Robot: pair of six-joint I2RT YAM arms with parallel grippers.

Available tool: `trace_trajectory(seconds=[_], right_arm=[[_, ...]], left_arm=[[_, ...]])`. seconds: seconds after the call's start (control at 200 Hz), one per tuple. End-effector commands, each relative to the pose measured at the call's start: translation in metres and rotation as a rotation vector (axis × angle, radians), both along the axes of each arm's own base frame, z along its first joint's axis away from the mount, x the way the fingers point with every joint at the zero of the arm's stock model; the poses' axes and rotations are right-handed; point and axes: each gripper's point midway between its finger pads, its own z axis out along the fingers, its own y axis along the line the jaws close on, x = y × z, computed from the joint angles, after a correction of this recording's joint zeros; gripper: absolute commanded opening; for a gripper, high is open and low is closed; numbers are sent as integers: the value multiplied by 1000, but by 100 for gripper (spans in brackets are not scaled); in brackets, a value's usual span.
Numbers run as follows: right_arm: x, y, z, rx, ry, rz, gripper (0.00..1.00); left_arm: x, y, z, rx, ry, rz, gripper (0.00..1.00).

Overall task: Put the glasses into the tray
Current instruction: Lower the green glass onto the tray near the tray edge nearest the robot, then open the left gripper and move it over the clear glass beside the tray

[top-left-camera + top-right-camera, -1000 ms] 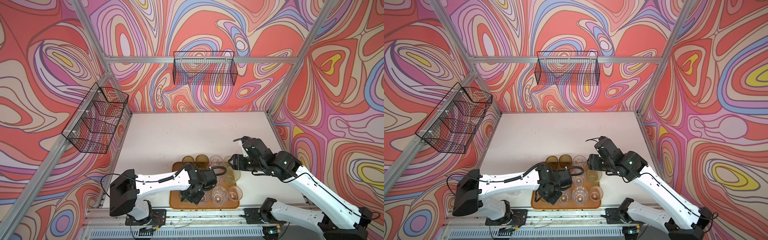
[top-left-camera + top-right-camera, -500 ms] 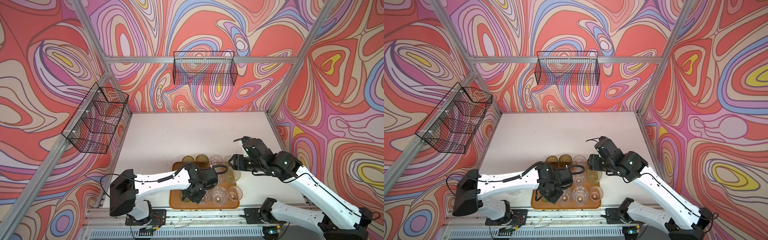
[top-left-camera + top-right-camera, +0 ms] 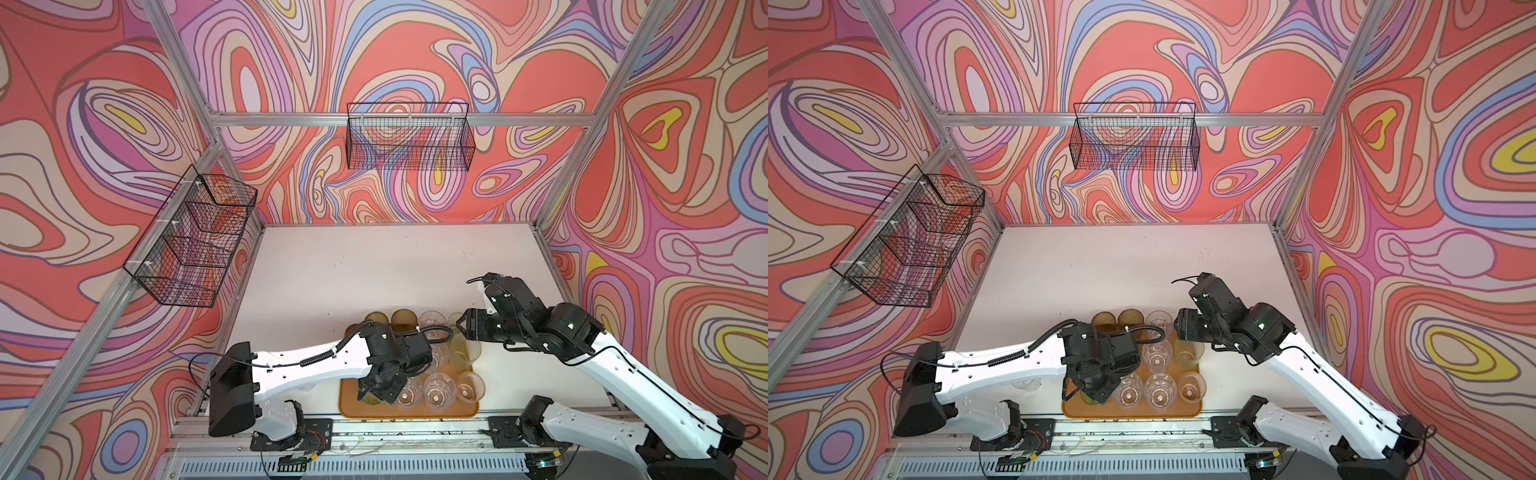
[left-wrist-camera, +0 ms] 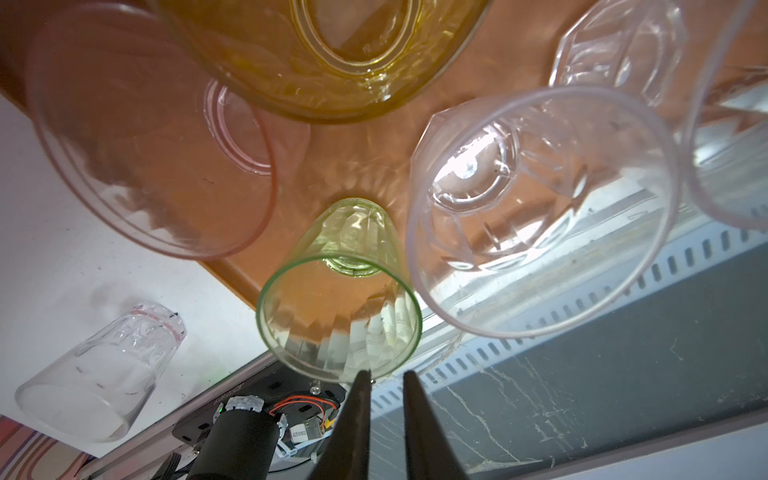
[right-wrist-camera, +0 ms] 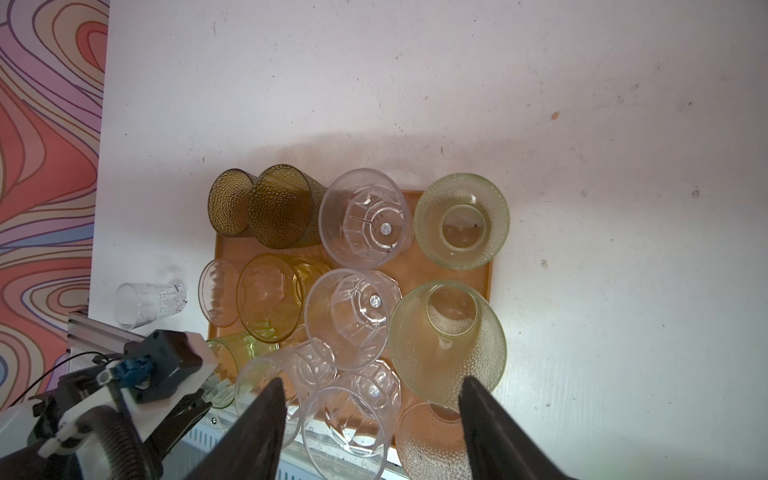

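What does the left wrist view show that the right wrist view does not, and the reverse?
Only the left wrist view: the narrow gap between the fingers of the left gripper, by the rim of the bright green ribbed tumbler. Only the right wrist view: two dark olive-brown dotted tumblers and the wide-open right gripper. Both: that green tumbler, the orange-brown plastic tray, and a clear faceted tumbler standing on the white table.
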Motion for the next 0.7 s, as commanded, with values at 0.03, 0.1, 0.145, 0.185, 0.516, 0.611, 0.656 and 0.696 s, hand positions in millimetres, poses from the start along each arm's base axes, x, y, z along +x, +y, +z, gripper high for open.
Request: trace_trajectory(seconds=[0.03, 0.1, 0.145, 0.185, 0.516, 0.611, 0.656, 0.696], right_arm=[[2, -3, 0, -4, -20, -7, 68], [2, -4, 1, 0, -25, -9, 68], [1, -4, 2, 2, -26, -10, 68], [1, -4, 3, 5, -29, -11, 68], [1, -7, 5, 2, -47, -6, 68], [1, -8, 6, 7, -61, -4, 68], [1, -8, 6, 9, -65, -3, 68], [1, -7, 6, 9, -68, 0, 68]], left_arm=[[18, 18, 24, -5, -64, 116, 20], [25, 23, 30, -34, -71, 182, 20], [30, 26, 34, -56, -73, 224, 20], [34, 29, 38, -75, -78, 259, 21], [61, 70, 49, -116, -101, 488, 30], [65, 84, 50, -108, -101, 523, 30], [68, 92, 52, -100, -103, 541, 30], [70, 100, 52, -91, -102, 561, 30]])
